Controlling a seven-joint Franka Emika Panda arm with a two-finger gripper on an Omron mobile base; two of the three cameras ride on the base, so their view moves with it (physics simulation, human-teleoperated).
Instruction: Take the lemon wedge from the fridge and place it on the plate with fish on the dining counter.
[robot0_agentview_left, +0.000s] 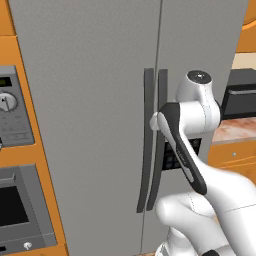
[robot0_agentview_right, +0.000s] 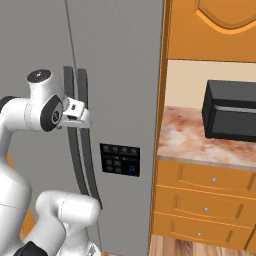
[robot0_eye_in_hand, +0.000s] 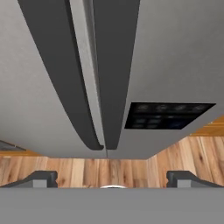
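Note:
The tall grey fridge stands right in front of me with both doors shut. Its two long dark handles run side by side down the middle seam. My gripper is up at the handles at mid height. In the hand view the gripper is open, its fingertips spread wide with nothing between them, and the handles are just ahead. The lemon wedge is hidden. The plate, the fish and the dining counter are out of view.
A dark control panel sits on the right fridge door. A grey wall oven is set in orange cabinets on the left. To the right, a black microwave rests on a marbled top over orange drawers. Below is wooden floor.

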